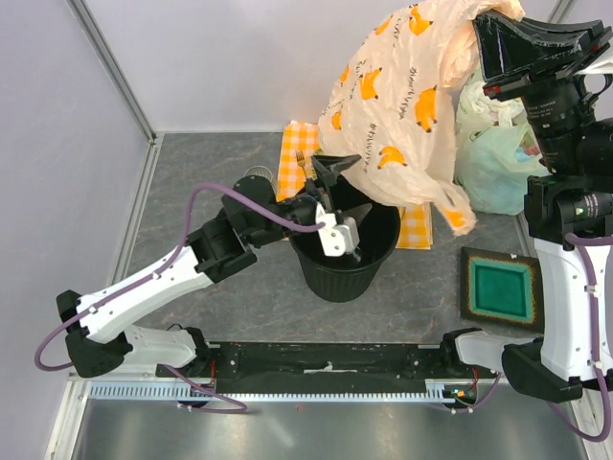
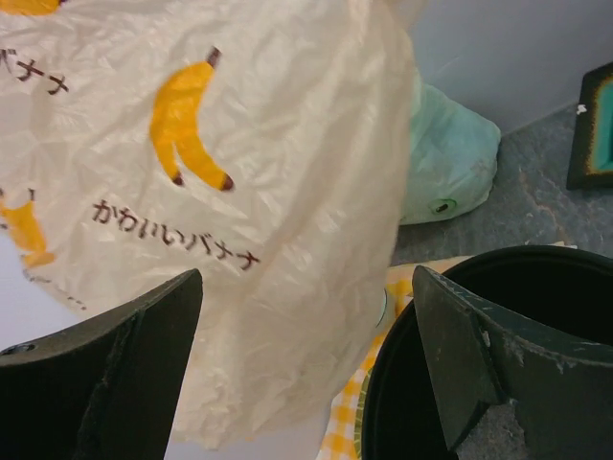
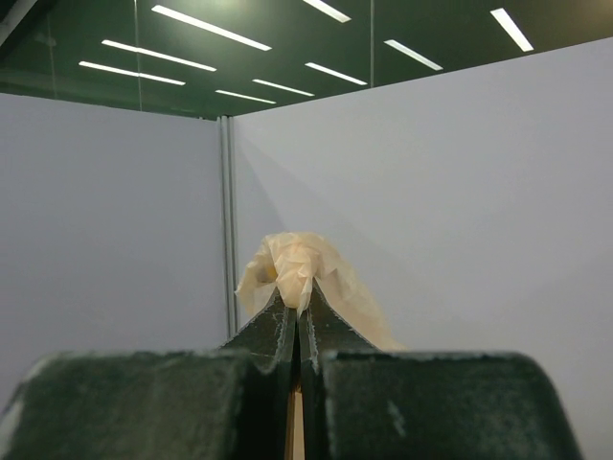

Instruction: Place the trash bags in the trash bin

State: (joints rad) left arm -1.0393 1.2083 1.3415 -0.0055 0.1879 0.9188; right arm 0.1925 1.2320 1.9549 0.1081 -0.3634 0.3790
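The pale peach-orange trash bag [image 1: 402, 105] with banana prints hangs in the air above the far right of the black trash bin [image 1: 340, 283]. Its lower edge droops by the bin's far rim. My right gripper [image 1: 488, 24] is raised high at the top right and is shut on a bunched fold of the bag [image 3: 297, 264]; its jaws [image 3: 299, 302] are pressed together. My left gripper [image 1: 330, 177] is open over the bin's far rim, empty. In the left wrist view the bag [image 2: 192, 192] hangs between and beyond the spread fingers [image 2: 306, 364], with the bin's rim [image 2: 498, 257] at the right.
A pale green plastic bag [image 1: 493, 163] lies at the back right, also in the left wrist view [image 2: 445, 158]. A yellow checked cloth [image 1: 292, 153] lies behind the bin. A green tray in a dark frame [image 1: 500, 287] sits right of the bin. Grey walls enclose the back and left.
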